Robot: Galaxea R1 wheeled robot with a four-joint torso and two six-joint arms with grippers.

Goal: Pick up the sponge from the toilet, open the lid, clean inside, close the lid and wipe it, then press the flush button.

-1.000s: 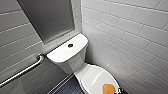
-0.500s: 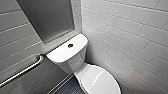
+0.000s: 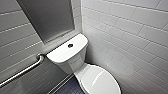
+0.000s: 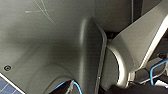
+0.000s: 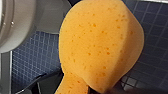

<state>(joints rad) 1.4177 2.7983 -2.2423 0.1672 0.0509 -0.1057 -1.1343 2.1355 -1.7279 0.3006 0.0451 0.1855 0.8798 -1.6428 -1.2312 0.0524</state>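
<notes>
We look down on the white glossy ceramic toilet (image 3: 72,62), set in the corner where the white tiled walls (image 3: 130,37) meet. Its white oval plastic lid (image 3: 100,81) lies shut over the bowl, in front of the tank. The small dark round flush button (image 3: 70,45) sits mid-top of the tank. Behind the tank rises a grey flat wall panel (image 3: 47,20). Left of the tank, a metal grab bar (image 3: 22,72) runs along the wall. At our right wrist, the small orange soft sponge (image 5: 100,47) hangs above the dark small-tiled floor (image 5: 35,57).
</notes>
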